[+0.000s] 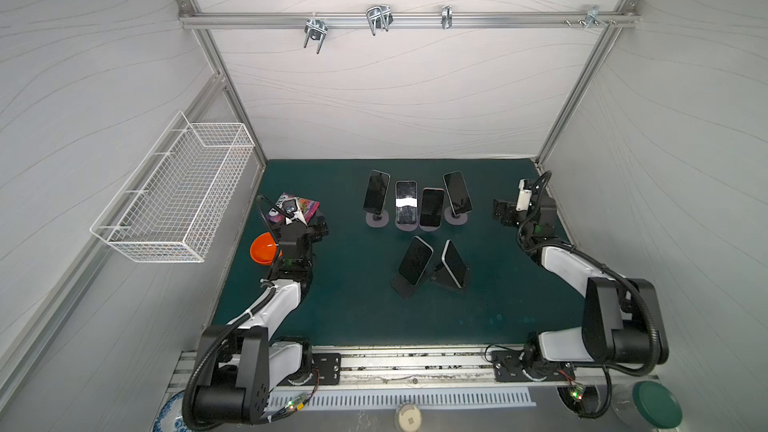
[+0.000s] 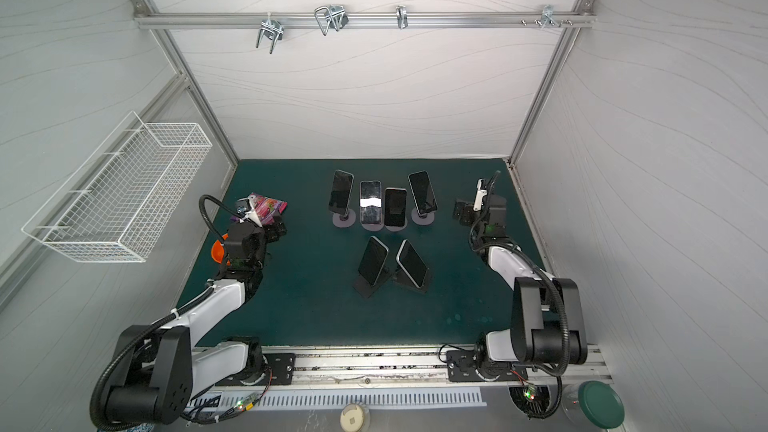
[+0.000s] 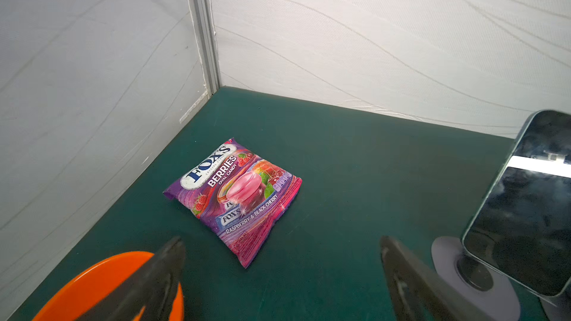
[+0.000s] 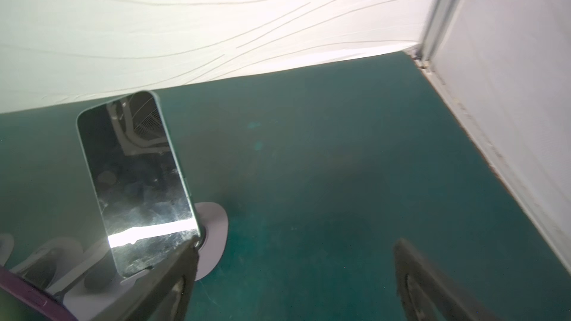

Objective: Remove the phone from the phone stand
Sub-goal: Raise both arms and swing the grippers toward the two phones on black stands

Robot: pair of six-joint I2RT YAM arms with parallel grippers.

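Phones [image 1: 415,260] stand mid-table, six in all, with bare table [image 1: 353,317] lying open toward the front edge. The near two lean on black wedge stands [image 1: 402,288], tops tilted together, screens facing outward. Behind them, the back row [image 1: 406,201] of four rises on round-based stands [image 1: 377,219], screens facing front. By the left edge, the left tool [image 3: 282,251] gapes empty near a candy bag [image 3: 234,199] and an orange bowl [image 3: 92,279]. By the right edge, the right tool [image 4: 296,251] does likewise.
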